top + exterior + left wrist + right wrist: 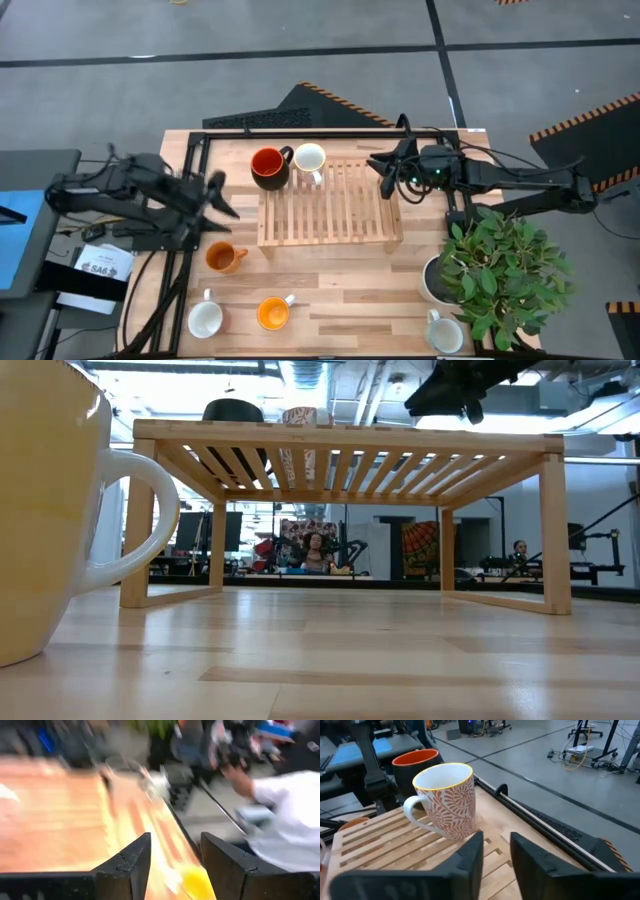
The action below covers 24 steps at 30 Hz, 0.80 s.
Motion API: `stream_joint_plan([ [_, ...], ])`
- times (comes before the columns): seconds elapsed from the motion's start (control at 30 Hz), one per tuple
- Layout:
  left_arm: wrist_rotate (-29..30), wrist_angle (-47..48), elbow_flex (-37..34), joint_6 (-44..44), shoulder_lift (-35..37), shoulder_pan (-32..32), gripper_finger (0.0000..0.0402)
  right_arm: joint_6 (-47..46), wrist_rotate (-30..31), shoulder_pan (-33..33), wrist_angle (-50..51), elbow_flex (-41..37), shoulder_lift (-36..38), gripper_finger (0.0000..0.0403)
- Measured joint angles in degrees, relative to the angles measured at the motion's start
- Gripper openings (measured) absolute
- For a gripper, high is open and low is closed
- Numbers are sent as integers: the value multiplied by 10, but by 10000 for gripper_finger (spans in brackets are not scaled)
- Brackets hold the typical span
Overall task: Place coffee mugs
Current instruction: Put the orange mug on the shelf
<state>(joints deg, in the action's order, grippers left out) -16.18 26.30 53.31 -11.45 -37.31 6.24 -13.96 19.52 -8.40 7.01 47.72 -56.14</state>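
Observation:
A dark mug with a red inside [268,165] and a pale patterned mug [309,160] stand on the far left end of the slatted wooden rack [345,225]. Both also show in the right wrist view, the patterned mug [447,800] in front of the dark one [415,760]. My right gripper [385,178] hovers over the rack's far right part, open and empty [496,851], a little way from the patterned mug. My left gripper [220,198] is open and empty [175,855], above the table left of the rack. Just near of it, an orange mug [223,257] stands on the table.
Near the front edge stand a white mug [205,320], a second orange mug [272,313] and another white mug [444,332]. A potted plant [500,275] fills the near right corner. A black frame [190,170] runs along the far and left sides. A person's sleeve [285,815] shows beyond the table.

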Motion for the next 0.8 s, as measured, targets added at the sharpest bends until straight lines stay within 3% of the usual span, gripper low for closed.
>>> stream_joint_plan([
  [0.2, -2, 111, 4, -109, -70, 106, 158, 11, 1, -1, 6, 0, -7, 196],
  [0.33, 29, 190, 4, -172, -102, 148, 158, 24, 1, -7, 11, 0, -15, 219],
  [0.63, 251, 361, 4, -163, -142, 160, 158, 39, 2, -36, 28, 0, -38, 226],
  [0.8, 279, 369, -9, -144, -150, 160, 158, 40, 1, -42, 35, 0, -53, 226],
])
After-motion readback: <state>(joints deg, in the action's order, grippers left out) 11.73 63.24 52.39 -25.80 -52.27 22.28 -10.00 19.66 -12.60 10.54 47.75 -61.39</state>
